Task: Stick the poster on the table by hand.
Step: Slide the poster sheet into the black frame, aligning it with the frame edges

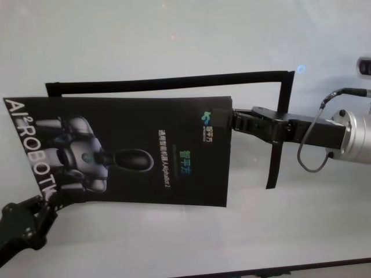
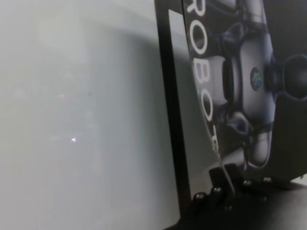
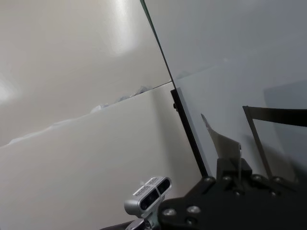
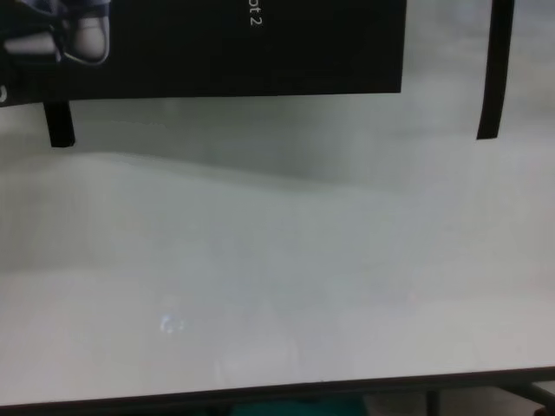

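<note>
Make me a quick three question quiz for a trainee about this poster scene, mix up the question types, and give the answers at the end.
1. True or false: the poster lies rolled up.
2. Which gripper grips the poster's edge nearest the green logo? A) left gripper B) right gripper
3. What thin black things frame the poster on the table?

Key
1. False, it is spread open.
2. B
3. Tape strips.

The right gripper (image 3: 238, 165), a black block with screws, is closed on the thin edge of the poster (image 3: 221, 139), whose corner rises just above the fingers. Beyond the fingertips lies the pale table (image 3: 230, 43), with a dark tape strip (image 3: 189, 129) running away beside the gripper. Close to the gripper body sits a small grey camera (image 3: 148, 194).
</note>
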